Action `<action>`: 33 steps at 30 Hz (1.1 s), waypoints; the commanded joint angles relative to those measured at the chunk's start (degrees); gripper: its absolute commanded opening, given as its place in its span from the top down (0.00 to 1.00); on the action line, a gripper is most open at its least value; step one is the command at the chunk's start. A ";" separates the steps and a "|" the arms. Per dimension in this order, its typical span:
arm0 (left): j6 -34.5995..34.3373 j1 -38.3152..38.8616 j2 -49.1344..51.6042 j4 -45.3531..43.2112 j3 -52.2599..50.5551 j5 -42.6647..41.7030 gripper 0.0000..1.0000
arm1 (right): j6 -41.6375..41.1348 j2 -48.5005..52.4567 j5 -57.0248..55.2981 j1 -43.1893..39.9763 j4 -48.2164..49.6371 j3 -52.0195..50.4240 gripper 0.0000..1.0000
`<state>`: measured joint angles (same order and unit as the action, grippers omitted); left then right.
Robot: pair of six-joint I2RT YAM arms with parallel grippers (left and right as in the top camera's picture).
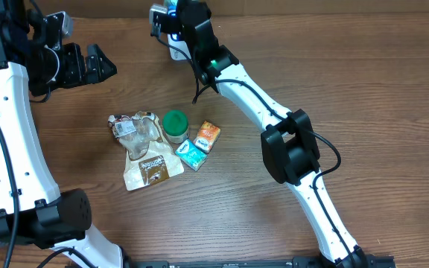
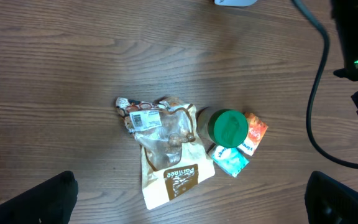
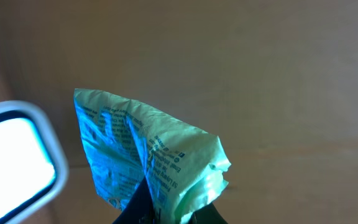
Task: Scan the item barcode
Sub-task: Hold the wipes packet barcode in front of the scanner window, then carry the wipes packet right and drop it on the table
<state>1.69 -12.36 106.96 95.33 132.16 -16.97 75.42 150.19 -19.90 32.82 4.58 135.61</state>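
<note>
Green packet (image 3: 148, 155) long axis upright, scanner (image 3: 17, 162) beside.

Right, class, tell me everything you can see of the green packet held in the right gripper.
The green packet is a pale green, crinkled wrapper, thin film or foil by its look, with small dark print in lines. It is held roughly upright, its lower end pinched in the shut right gripper, its top corner pointing up-left in the wrist view. A white-rimmed scanner glows beside it.
</note>
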 commanded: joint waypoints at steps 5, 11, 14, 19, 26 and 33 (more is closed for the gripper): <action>0.92 0.39 -0.48 0.00 0.92 -0.44 0.00 | -0.13 -0.48 -3.23 -0.42 2.56 1.27 0.91; 0.92 0.39 -0.48 0.00 0.92 -0.44 0.00 | -0.17 -1.01 -3.63 -0.26 2.19 1.27 0.91; 0.92 0.39 -0.48 0.00 0.92 -0.44 0.00 | -3.52 -3.19 -3.65 -0.26 2.16 1.27 0.91; 0.92 0.39 -0.48 0.00 0.92 -0.44 0.00 | -18.49 -11.72 -3.96 -0.79 -6.82 1.27 0.92; 0.92 0.39 -0.48 0.00 0.92 -0.44 0.01 | -55.01 -29.83 -24.11 -0.94 -39.52 1.27 0.87; 0.92 0.39 -0.48 0.00 0.92 -0.44 0.01 | -89.50 -39.45 -11.50 -4.52 -79.71 1.27 0.93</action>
<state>1.72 -12.36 106.96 95.26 132.16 -16.97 9.72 112.33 -38.74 31.35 -67.72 136.84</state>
